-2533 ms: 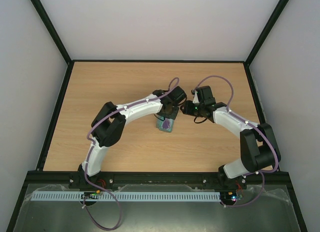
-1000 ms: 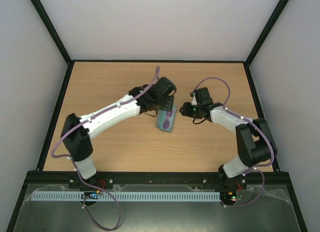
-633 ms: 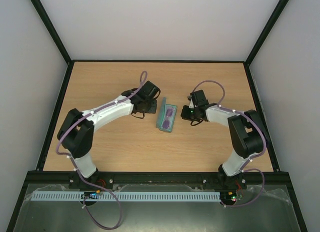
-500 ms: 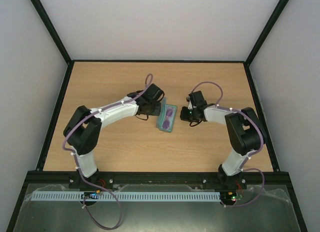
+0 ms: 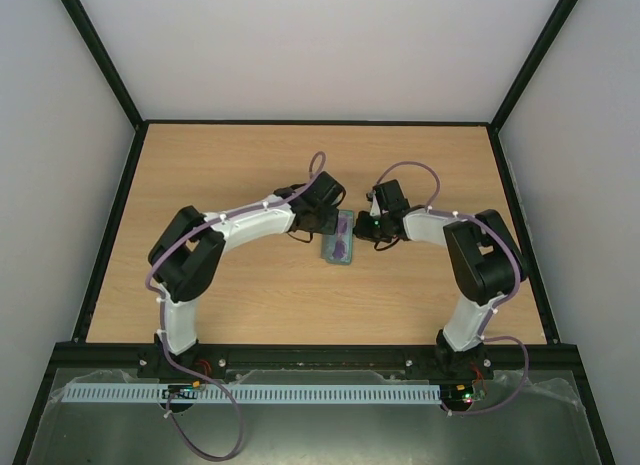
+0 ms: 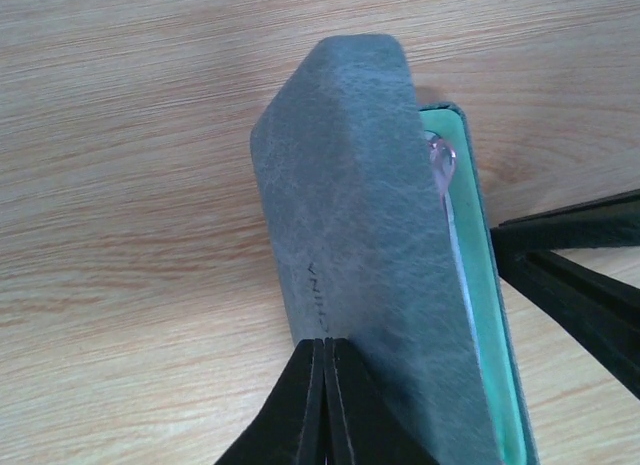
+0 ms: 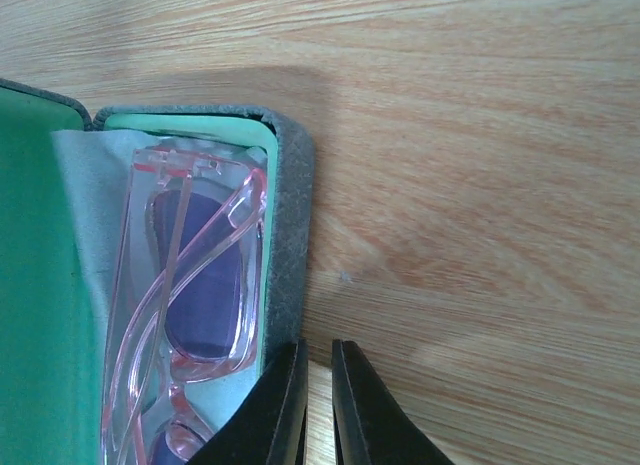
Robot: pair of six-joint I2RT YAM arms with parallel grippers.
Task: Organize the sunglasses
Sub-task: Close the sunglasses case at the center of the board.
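Inside the grainy grey oblong case lie translucent pink sunglasses.

Your left gripper has swung back in against the case, its fingers now pinched together. The lid, which lay flat open, now stands tilted over the sunglasses. Your right gripper has narrowed to a slit and drawn up to the case's right edge.
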